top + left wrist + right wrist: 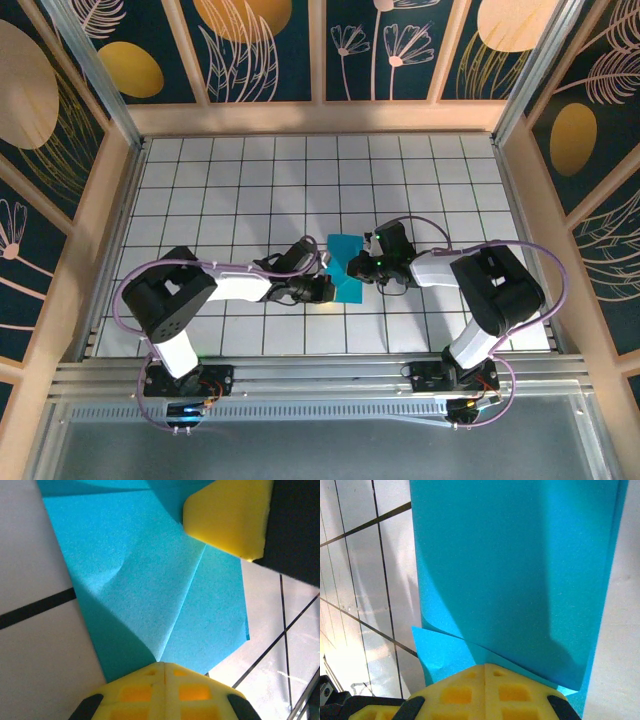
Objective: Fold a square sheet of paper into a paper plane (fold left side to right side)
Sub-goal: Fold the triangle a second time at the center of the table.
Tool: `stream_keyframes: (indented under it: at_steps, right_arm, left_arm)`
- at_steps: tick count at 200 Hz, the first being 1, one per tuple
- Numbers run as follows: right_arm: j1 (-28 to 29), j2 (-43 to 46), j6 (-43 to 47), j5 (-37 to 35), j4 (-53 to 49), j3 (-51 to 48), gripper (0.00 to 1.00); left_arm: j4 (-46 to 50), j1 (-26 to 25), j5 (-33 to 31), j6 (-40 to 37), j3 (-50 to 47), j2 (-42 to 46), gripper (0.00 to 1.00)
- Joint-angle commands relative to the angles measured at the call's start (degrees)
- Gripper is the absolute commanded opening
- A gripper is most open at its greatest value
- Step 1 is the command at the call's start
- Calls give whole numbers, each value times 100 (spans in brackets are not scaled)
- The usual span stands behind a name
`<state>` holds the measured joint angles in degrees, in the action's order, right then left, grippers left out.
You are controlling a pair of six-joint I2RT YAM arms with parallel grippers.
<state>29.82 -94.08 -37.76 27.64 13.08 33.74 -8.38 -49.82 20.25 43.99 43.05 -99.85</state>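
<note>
Status: the square sheet of paper (pixel 343 247) lies flat on the white gridded surface (pixel 200 200), just right of centre in the top view, between my two arms.

Left tool (pixel 327 290): yellow fingers pressed together, tips at the sheet's lower edge where a crease ends (pixel 162 675). I cannot tell whether a layer is caught between them or whether they only bear down on it.

Right tool (pixel 358 268): fingers likewise pressed together, tips near the middle of the sheet (pixel 485 675). One of its yellow pads (pixel 225 517) sits on the paper at the upper right of the left wrist view.

Progress, my judgement: folding is under way. The outline in the top view is a tall narrow rectangle, not a square. In the right wrist view an upper layer lies over a lower one, with a corner of the lower layer showing at lower left. One crease runs from the left tool's tips. The outline is not yet a pointed dart, so the nose and wing folds are left to do.

Count: one sheet; two tools, both closed.
</note>
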Motion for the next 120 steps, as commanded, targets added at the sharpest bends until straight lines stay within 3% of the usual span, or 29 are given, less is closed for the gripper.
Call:
stream_keyframes:
  at_steps: [1, 53, 120]
  right_arm:
    - [-73, -326, 190, -496, -756, -82, 0]
    - [-70, -361, 207, -461, -772, -29, 0]
    - [-39, -91, 269, -213, -759, 232, 0]
  left_arm:
    - [623, -44, 128, -32, -301, 61, 0]
    - [640, -71, 13, 53, -544, 133, 0]
    - [562, -69, -167, 224, -679, 944, 0]
